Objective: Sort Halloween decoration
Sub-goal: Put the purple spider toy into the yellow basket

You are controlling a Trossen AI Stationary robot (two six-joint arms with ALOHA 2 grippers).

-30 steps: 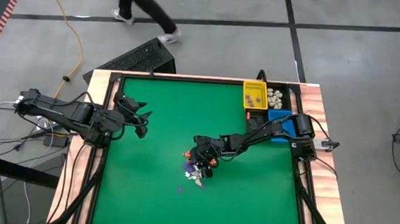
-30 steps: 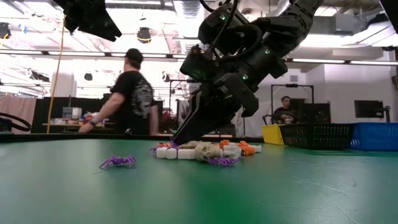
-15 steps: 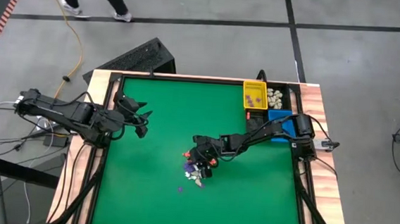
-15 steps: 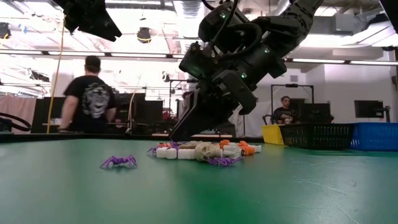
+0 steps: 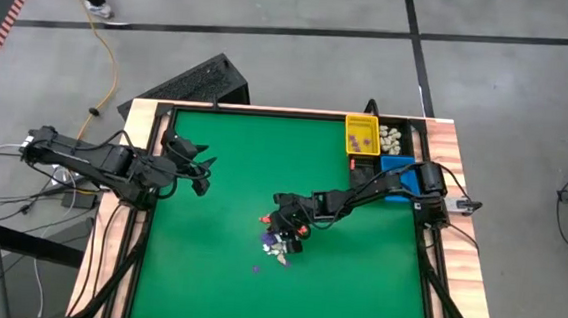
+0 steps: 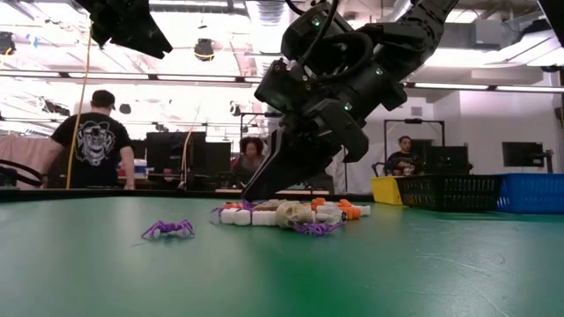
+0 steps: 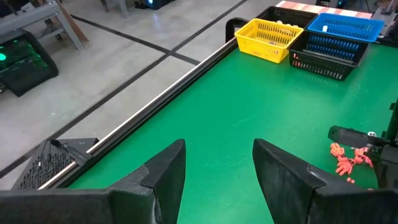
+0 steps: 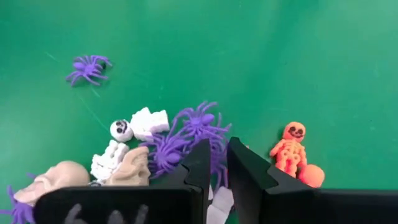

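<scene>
The Halloween decoration lies as a small pile (image 5: 276,247) of cream-white, orange and purple trinkets mid-table, with one purple spider (image 5: 255,269) apart on the near side. In the right wrist view I see purple spiders (image 8: 199,124), a cream skull (image 8: 121,129), cream bones (image 8: 149,121) and an orange skeleton (image 8: 291,149). My right gripper (image 8: 217,171) is down in the pile (image 6: 291,213), its fingers almost together. My left gripper (image 7: 217,165) hangs open over the table's left part (image 5: 203,173), away from the pile. My right gripper pinches a purple spider (image 8: 216,163) between its two fingertips, at the edge of the pile. The fingers (image 6: 264,180) come slanting down from above to the table surface. The spider still lies on the green mat among the other trinkets; which part is caught, the fingers hide.
A yellow bin (image 5: 361,136), a black bin with cream pieces (image 5: 394,139) and a blue bin (image 5: 396,167) stand at the table's far right corner. Raised black rails (image 5: 129,218) frame the green mat. People stand in the room beyond the table (image 6: 88,141).
Both arms and the trinkets have kept still. A person in the room beyond the far edge has walked toward the left.
</scene>
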